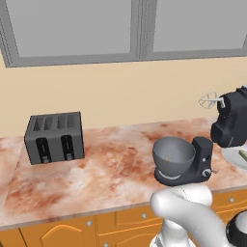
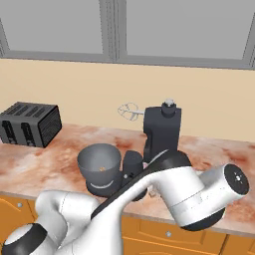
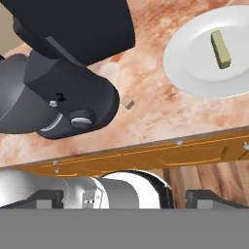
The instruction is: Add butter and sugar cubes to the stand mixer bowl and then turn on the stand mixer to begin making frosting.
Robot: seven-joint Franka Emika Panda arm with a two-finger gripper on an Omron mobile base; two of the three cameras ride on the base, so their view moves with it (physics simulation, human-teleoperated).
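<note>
One mixer (image 1: 226, 120) with its head tilted up; bowl (image 1: 173, 157) seated below; butter (image 3: 221, 49) on plate (image 3: 204, 58); sugar cube (image 3: 127, 102) beside the mixer base. Gripper (image 3: 124, 199) jaws apart, empty. Descend squarely over the butter, closing across its narrow sides.

The left base view looks forward and down at the counter (image 1: 96, 164) from behind the arm; the right base view does so from the other side. Both share the mixer (image 1: 230, 123) and toaster (image 1: 54, 138). The hand view looks close down on the counter edge by the mixer, the plate (image 3: 194, 68) off to the upper right.
</note>
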